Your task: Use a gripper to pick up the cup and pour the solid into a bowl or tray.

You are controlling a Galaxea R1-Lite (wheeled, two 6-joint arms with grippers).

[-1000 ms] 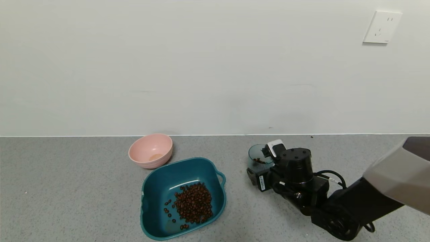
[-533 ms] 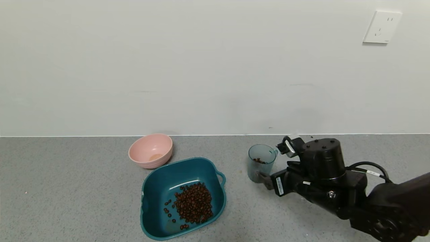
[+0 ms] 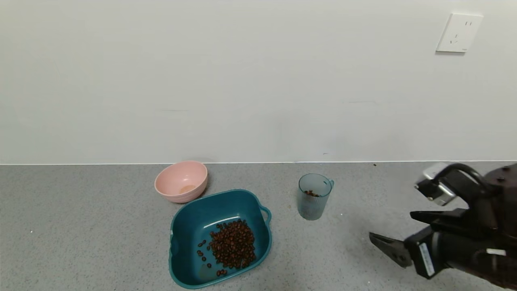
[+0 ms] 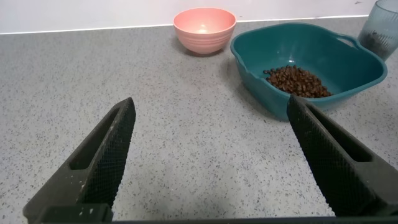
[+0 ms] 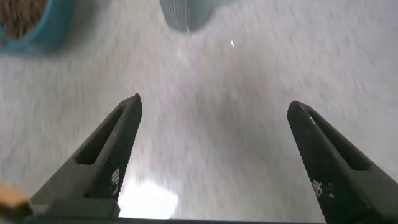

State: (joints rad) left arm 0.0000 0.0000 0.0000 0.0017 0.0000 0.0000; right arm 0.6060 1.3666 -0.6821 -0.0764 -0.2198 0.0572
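The ribbed blue-grey cup (image 3: 313, 197) stands upright on the grey counter, free of any gripper, with a few brown beans (image 3: 311, 193) in its bottom. The teal basin (image 3: 190, 226) sits to its left and holds a pile of beans (image 3: 233, 243). My right gripper (image 3: 394, 226) is open and empty, well to the right of the cup and nearer the front edge. In the right wrist view the right gripper (image 5: 214, 102) points toward the cup (image 5: 186, 12) and basin (image 5: 37, 31). My left gripper (image 4: 210, 102) is open and empty over bare counter, facing the basin (image 4: 255, 59) and cup (image 4: 380, 25).
A round pink bowl (image 3: 181, 181) stands behind the basin, near the wall, and shows in the left wrist view (image 4: 204, 28) too. A white wall outlet (image 3: 459, 32) is high on the right. The counter ends at the white wall.
My right gripper has drawn back from the cup, to the right and toward the front, with its jaws open. The cup has stayed upright in place.
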